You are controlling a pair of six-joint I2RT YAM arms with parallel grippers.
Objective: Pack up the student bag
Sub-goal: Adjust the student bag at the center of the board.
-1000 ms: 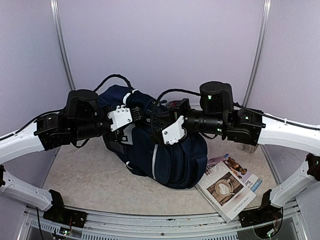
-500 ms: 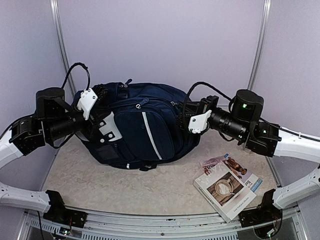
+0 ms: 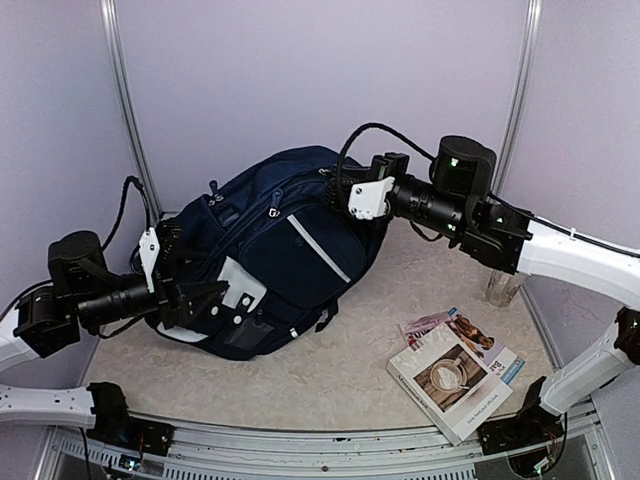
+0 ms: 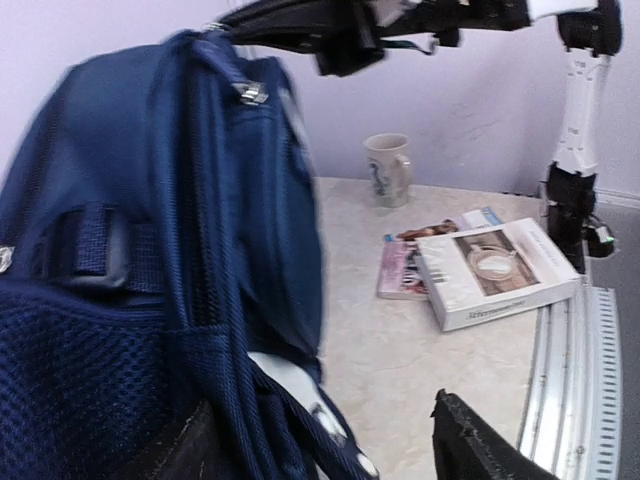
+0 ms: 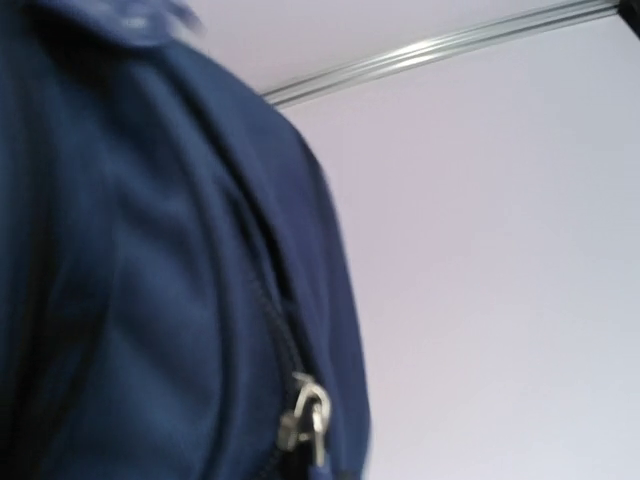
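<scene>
A navy student bag point(image 3: 285, 245) slants between two robot arms over a speckled tabletop point(image 3: 330, 385); its lower end, with the white patch point(image 3: 240, 285), rests at the near left, while its top end is raised towards the far right. A white stripe point(image 3: 320, 245) runs down the front panel.

The right fingers point(image 3: 345, 182) are buried in the fabric at the raised top and look clamped on the bag, which hangs from them; the right wrist camera shows blue cloth and a metal zip pull point(image 5: 305, 420) beside pale wall, with none of the fingers themselves in view.

The left fingers point(image 3: 205, 292) sit at the low end beside the patch and stand spread apart; in the left wrist view one dark finger point(image 4: 480, 450) is clear of the bag with bare tabletop between them, and the other is half hidden under the mesh side.

On the tabletop at the near right, well apart from the bag, a white book point(image 3: 458, 378) lies on a magazine point(image 3: 428, 325); a pale mug point(image 4: 388, 168) stands upright beyond them near the right side wall.
</scene>
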